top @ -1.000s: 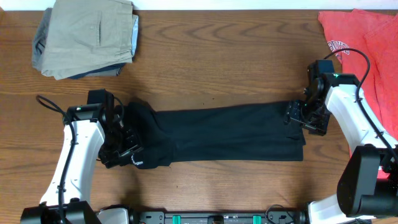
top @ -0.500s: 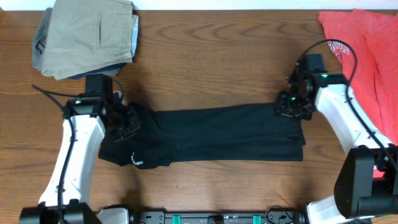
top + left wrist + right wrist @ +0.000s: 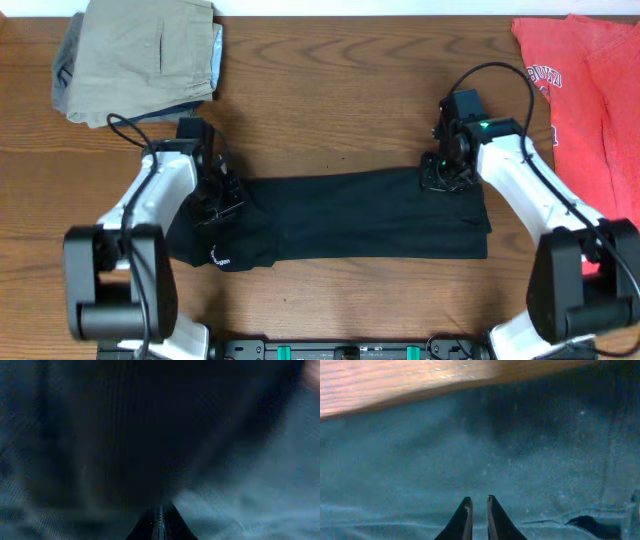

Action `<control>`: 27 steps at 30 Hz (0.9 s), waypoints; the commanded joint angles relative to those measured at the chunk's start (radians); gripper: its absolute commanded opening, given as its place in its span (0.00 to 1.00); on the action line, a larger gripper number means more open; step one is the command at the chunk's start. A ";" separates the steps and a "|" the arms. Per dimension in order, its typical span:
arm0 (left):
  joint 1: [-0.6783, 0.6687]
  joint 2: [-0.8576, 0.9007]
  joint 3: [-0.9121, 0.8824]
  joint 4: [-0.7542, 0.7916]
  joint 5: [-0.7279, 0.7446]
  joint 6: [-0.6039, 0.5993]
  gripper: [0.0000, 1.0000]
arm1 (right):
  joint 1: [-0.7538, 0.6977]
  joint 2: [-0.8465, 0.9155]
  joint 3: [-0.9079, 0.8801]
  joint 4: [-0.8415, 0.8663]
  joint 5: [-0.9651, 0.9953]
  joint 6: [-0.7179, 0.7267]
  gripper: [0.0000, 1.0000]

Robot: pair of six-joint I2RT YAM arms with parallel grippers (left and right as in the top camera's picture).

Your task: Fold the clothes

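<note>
Black shirt point(image 3: 350, 215) lying as a long band across the worktop point(image 3: 330, 90) centre, 9 to 3 o'clock. Left claw point(image 3: 218, 195) on its 9 o'clock end, tips pressed together. Right claw point(image 3: 437, 172) at the upper 3 o'clock corner, tips a narrow slit apart over the cloth. Khaki trousers point(image 3: 140, 55) at 10 o'clock, red T-shirt point(image 3: 590, 70) at 2.

garments tot.: 3
black shirt point(image 3: 350, 215): 1
white logo point(image 3: 222, 262) on shirt: 1 visible
red T-shirt point(image 3: 590, 70): 1
khaki trousers point(image 3: 140, 55): 1 folded pr; blue-grey layer under it, can't tell if a separate item
table point(image 3: 330, 80): 1
robot arms: 2
grippers: 2, i.e. left gripper point(image 3: 210, 195) + right gripper point(image 3: 440, 172)
fingers point(image 3: 462, 520), right wrist cam: 2
left wrist cam: 1 dark tip, can't split into fingers
black cable loops: 2, 1 per arm
</note>
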 commanded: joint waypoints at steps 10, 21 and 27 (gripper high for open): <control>0.104 0.091 0.018 0.028 -0.092 0.001 0.06 | 0.022 0.180 -0.009 0.008 0.001 0.024 0.01; 0.304 0.091 0.018 0.019 -0.201 -0.052 0.06 | 0.022 0.200 -0.009 0.018 0.018 0.042 0.02; 0.398 0.090 0.018 0.013 -0.196 -0.063 0.06 | 0.022 0.200 0.001 0.042 0.015 0.049 0.01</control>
